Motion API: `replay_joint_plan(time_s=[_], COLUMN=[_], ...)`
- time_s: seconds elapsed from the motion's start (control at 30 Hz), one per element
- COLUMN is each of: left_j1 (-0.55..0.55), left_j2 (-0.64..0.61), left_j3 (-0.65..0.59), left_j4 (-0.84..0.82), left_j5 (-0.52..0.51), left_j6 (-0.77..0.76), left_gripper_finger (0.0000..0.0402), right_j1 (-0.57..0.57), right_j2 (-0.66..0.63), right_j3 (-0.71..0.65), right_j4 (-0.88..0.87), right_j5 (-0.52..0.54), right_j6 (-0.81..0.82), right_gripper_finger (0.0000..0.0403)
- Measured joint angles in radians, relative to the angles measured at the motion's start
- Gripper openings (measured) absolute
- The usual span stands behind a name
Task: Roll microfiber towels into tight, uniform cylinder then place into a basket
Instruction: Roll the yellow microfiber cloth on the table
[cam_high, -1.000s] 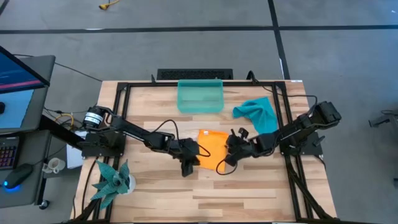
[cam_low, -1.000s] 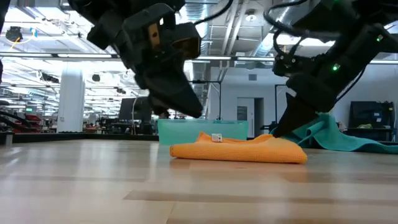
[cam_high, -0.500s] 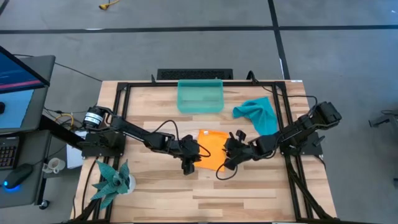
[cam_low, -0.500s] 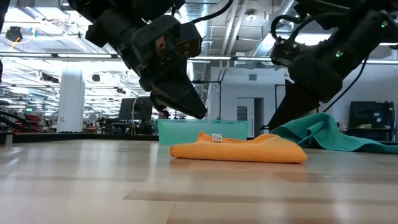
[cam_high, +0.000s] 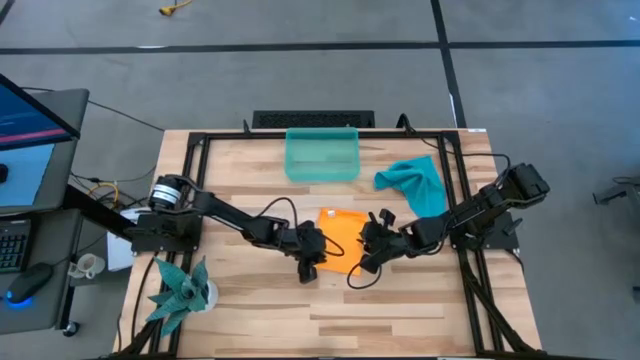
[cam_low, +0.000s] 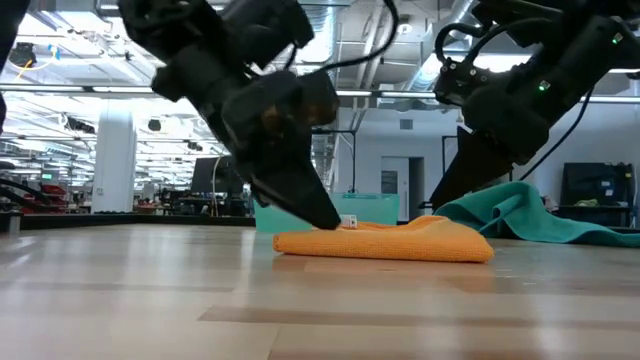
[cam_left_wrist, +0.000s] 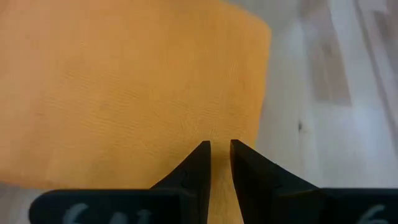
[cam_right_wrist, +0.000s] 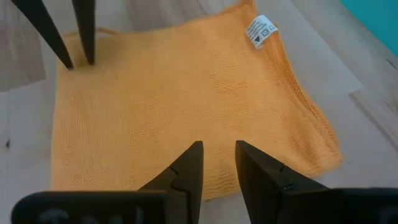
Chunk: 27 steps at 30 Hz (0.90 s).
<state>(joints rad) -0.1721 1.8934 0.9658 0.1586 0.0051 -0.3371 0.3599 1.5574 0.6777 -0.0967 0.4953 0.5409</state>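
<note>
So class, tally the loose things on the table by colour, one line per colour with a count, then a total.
Orange: 1, the orange towel
Teal-blue: 2, the teal towel and the spiky plant
Sea-green: 1, the basket
Total: 4

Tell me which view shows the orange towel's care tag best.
Right wrist view: the tag lies flat at the orange towel's corner. Low view shows it edge-on, as a small white tab. High view shows it as just a white speck, and left wrist view doesn't show it.

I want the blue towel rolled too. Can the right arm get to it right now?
Probably yes. The blue towel lies uncovered on the right arm's side, nothing on it. The right gripper sits open over the orange towel, holding nothing.
</note>
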Motion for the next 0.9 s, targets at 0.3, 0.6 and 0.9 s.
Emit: replay_joint_plan(time_s=[0.3,0.6,0.9], left_j1=[0.017,0.017,-0.005], left_j2=[0.038,0.038,0.041], left_j3=[0.058,0.056,0.1], left_j4=[-0.137,-0.124,-0.1], left_j5=[0.056,0.079,0.124], left_j6=[-0.183,-0.365,-0.322], left_gripper_finger=[0.0052,0.0052,0.0052], right_j1=[0.0,0.0,0.0], right_j2=[0.0,0.0,0.0], right_j3=[0.0,0.0,0.0], right_j4=[-0.004,-0.004,-0.016], right_j5=[0.0,0.0,-0.005], right_j6=[0.0,0.001,0.001], right_gripper_finger=[0.0116,0.0116,0.0116])
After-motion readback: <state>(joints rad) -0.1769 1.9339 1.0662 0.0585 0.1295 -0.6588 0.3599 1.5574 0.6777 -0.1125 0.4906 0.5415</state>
